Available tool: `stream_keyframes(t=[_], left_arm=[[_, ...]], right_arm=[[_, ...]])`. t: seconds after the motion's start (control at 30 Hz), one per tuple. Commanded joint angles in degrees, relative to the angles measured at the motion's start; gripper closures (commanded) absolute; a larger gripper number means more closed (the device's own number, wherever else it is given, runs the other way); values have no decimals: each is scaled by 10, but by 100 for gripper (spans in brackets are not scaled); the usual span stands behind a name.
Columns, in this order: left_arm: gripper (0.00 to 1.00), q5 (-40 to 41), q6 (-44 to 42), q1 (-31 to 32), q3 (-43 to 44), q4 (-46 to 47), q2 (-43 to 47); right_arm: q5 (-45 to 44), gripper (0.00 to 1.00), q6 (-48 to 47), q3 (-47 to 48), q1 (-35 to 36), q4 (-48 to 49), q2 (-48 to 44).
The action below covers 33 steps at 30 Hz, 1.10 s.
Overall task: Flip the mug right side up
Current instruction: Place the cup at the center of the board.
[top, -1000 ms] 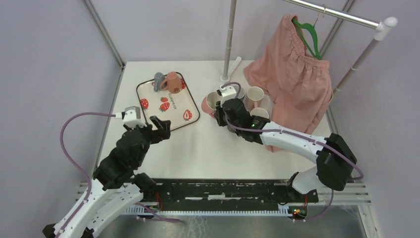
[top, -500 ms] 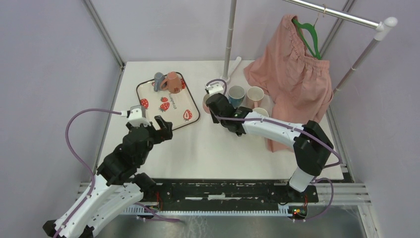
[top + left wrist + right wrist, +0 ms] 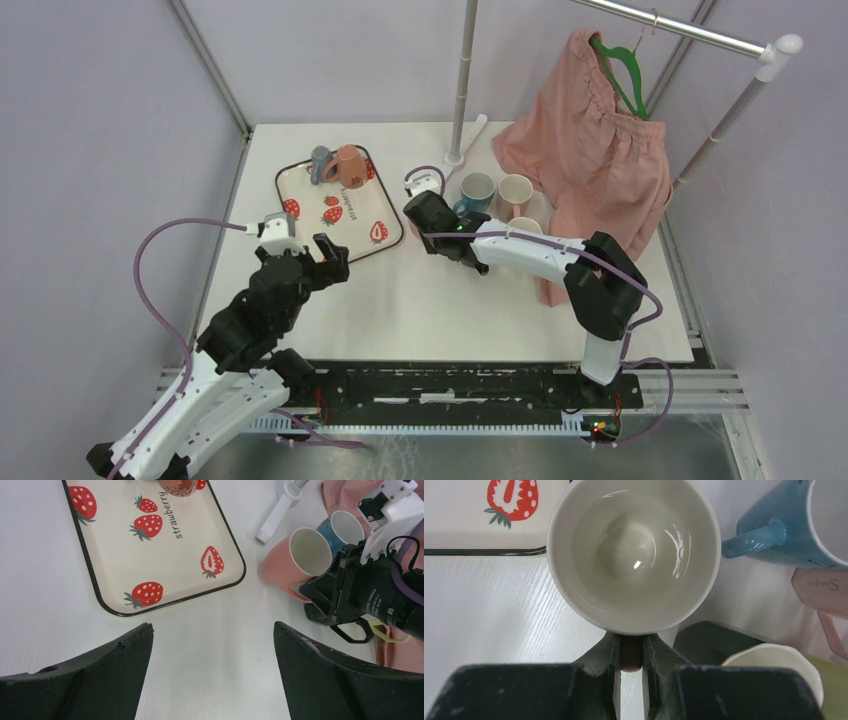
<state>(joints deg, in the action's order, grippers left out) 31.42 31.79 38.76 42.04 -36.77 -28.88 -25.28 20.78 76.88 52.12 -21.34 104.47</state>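
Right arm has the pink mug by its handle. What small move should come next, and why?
Probably lower the pink mug straight onto the table, and only then open. The right gripper is shut on its handle, the mouth already faces roughly up, and the blue mug sits close beside.

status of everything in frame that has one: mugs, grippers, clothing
right gripper: shut on the pink mug's handle
pink mug: held, tilted, empty
left gripper: open, holding nothing
blue mug: upright
beige mug: upright
white mug: upright
salmon mug: upside down on the strawberry tray
grey mug: on the tray, pose unclear
pink garment: hanging on the green hanger
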Motion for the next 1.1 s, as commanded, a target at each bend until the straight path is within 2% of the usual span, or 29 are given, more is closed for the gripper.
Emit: stream_keyframes(t=[0.0,0.6,0.87,1.07], left_arm=[[5,9,-18,2,15,7,0],[5,7,-17,1,13,7,-2],[5,6,-18,1,14,7,-6],[5,6,-18,1,14,7,-6]], right_arm=[[-10,100,-5,42,-4,12,-1],[41,100,-6,36,-43,-1,13],[54,78,-8,34,-53,-1,16],[61,72,-9,38,-53,1,19]])
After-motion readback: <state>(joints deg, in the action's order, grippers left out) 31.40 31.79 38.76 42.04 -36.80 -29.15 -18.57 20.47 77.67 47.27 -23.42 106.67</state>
